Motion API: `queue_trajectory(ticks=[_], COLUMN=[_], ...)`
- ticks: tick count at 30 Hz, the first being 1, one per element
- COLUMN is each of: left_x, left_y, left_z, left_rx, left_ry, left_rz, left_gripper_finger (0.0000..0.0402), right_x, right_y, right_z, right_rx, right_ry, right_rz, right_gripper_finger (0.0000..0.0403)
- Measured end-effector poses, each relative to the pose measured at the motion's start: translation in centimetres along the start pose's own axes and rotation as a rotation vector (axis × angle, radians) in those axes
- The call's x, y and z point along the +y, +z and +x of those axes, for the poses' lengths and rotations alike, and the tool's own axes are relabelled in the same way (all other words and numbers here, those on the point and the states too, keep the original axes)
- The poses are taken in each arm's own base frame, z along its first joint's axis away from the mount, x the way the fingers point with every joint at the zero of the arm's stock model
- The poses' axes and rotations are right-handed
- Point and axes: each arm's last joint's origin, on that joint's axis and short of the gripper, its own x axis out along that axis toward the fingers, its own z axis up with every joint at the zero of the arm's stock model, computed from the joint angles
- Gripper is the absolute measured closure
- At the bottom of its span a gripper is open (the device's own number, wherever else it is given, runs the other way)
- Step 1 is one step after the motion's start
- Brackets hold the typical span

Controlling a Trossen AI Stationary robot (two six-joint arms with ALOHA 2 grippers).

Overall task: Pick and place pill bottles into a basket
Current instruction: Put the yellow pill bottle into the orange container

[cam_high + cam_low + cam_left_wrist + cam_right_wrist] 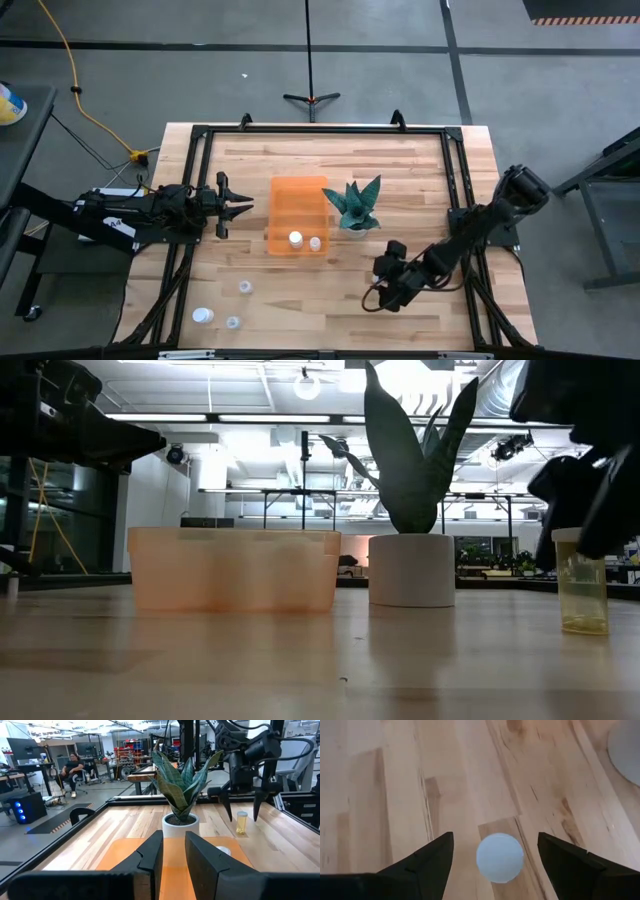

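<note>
Here the right gripper [495, 857], fingers spread wide, hangs directly over an upright pill bottle [500, 857] standing on the table near the plant [355, 208], a light, rigid, probably slick little cylinder best pinched across its body just under the white cap.

Wood, plastic and matt black all around you.

You've got a pale butcher-block table [330, 300] of jointed wooden strips, smooth with a soft sheen and visible grain. Your basket [297, 215] is translucent orange plastic, cloudy and faintly ribbed. The pill bottle [581, 582] on the wood looks like clear yellowish plastic under a smooth matt white cap [500, 857]. The plant pot [411, 570] reads as matt white, its leaves [181, 785] waxy. Your right gripper [495, 857] fingers look matt black, the table frame [320, 130] like dark metal.
</note>
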Motion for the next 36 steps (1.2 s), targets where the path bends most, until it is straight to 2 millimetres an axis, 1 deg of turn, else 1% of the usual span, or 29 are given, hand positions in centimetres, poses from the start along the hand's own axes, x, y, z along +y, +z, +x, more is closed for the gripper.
queue_trajectory(ticks=[9,13,21,28,36], left_x=[0.0,0.0,0.0,0.0,0.0], left_y=[-0.01,0.0,0.0,0.0,0.0], left_z=[0.0,0.0,0.0,0.0,0.0], left_rx=[0.0,0.0,0.0,0.0,0.0], left_ry=[0.0,0.0,0.0,-0.001,0.0], left_rz=[0.0,0.0,0.0,0.0,0.0], left_gripper_finger=[0.0284,0.0284,0.0284,0.0284,0.0284], right_x=[-0.21,-0.43,-0.38,-0.35,0.05], right_y=[-0.29,-0.5,-0.39,-0.37,-0.01], right_z=[0.17,0.15,0.16,0.16,0.16], right_rx=[0.029,0.052,0.042,0.04,0.006], right_ry=[-0.02,-0.041,-0.037,-0.034,0.007], right_rz=[0.012,0.026,0.037,0.038,0.041], right_gripper_finger=[0.0127,0.015,0.0202,0.0236,0.0273])
